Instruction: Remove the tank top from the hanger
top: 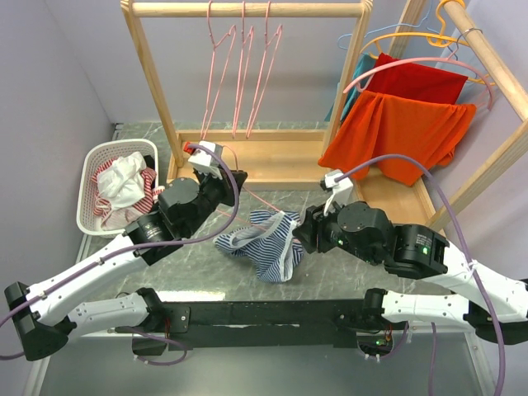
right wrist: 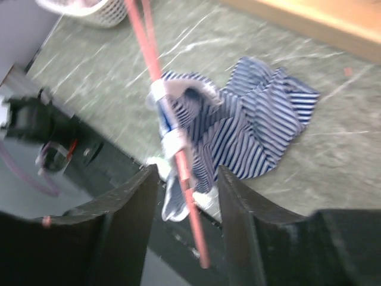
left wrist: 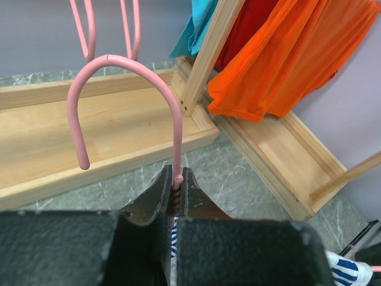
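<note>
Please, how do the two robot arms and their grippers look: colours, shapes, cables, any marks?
Both arms have white tube links and black rounded joints. A lilac cable runs along the left arm and along the right arm, which also shows a small green light. A white camera block sits at each wrist. The left gripper and right gripper have black, wedge-shaped jaws.
</note>
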Motion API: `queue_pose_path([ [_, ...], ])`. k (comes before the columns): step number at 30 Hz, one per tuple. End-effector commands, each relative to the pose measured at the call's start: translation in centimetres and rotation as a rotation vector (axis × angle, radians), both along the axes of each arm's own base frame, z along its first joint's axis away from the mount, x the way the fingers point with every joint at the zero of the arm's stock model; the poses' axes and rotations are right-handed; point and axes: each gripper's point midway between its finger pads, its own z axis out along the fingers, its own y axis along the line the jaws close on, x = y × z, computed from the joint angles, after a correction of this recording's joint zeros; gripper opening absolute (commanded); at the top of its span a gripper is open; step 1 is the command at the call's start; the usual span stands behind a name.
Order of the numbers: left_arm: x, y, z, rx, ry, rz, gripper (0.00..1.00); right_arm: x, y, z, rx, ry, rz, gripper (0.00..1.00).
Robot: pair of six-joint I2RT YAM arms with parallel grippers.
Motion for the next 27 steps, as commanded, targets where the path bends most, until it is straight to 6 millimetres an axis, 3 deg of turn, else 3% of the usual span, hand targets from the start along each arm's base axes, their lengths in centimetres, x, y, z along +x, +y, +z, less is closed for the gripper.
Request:
queue_pose_path([
  [1,-0.8,0.6,2.8,-0.036,-0.058,-0.025,0.01,2.2,-1.8,2.8,0.074,-0.09,-0.156,0.5],
  [5,-1.2,0.6,2.2,-0.007,-0.056,-0.047,0.01,1.8,-0.7,4.6,0.117,-0.133,-0.073,0.43],
  [17,-1.3,0.2,2.1,-0.012,-0.054,-0.067,0.01,0.5,4.6,4.6,0.111,-0.117,0.151,0.39],
  [21,-1.2,0.0,2.1,-0.009,-0.053,-0.068,0.01,0.6,5.1,4.3,0.1,-0.108,0.153,0.2],
  [27,-1.2,-0.2,1.8,-0.006,-0.043,-0.076,0.01,0.9,4.5,4.7,0.119,-0.131,0.124,0.16],
])
